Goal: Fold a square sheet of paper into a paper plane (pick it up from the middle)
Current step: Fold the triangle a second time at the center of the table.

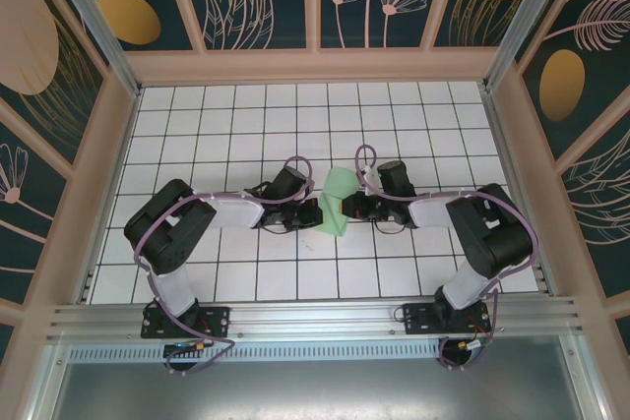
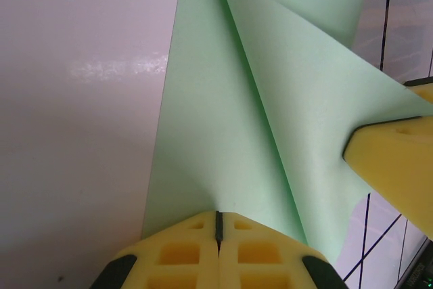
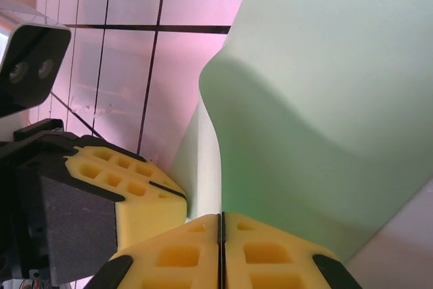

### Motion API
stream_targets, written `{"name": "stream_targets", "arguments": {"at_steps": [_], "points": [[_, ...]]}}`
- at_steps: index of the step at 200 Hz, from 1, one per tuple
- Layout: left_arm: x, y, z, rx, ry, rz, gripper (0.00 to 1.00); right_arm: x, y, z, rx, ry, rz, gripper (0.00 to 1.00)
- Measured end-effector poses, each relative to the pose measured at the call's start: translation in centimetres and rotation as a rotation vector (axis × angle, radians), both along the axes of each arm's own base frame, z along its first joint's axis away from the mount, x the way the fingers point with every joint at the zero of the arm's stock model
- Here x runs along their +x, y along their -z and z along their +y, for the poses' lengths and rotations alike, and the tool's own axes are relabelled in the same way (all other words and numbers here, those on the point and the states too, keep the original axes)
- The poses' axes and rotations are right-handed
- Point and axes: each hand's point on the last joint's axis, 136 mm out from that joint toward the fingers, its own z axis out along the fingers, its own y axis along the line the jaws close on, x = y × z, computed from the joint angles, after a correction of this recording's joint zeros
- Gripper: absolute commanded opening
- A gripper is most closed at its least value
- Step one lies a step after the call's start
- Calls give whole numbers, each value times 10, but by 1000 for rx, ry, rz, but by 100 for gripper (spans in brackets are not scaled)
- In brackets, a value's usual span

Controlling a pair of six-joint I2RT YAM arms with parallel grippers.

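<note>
The square sheet of paper is pale mint green, folded and held low on the table's middle between both grippers. In the left wrist view the paper shows a long diagonal crease with a flap lying over it. My left gripper is shut on its lower edge. The yellow pad of the right gripper pinches the flap's right corner. In the right wrist view the sheet curves up from my right gripper, which is shut on its edge. The left gripper's yellow fingers sit close beside it.
The white gridded table stretches around the arms, walled by pink frame posts and patterned panels. Both arms reach inward from their bases, the left gripper and the right gripper meeting almost tip to tip.
</note>
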Motion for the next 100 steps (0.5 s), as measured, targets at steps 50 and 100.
{"name": "stream_targets", "arguments": {"at_steps": [50,100], "points": [[0,-1,0,5,2,2,8,-5,3,-1,-10,-20,14,14],[0,0,0,7,2,3,8,-4,0,0,-31,-65,-9,13]]}}
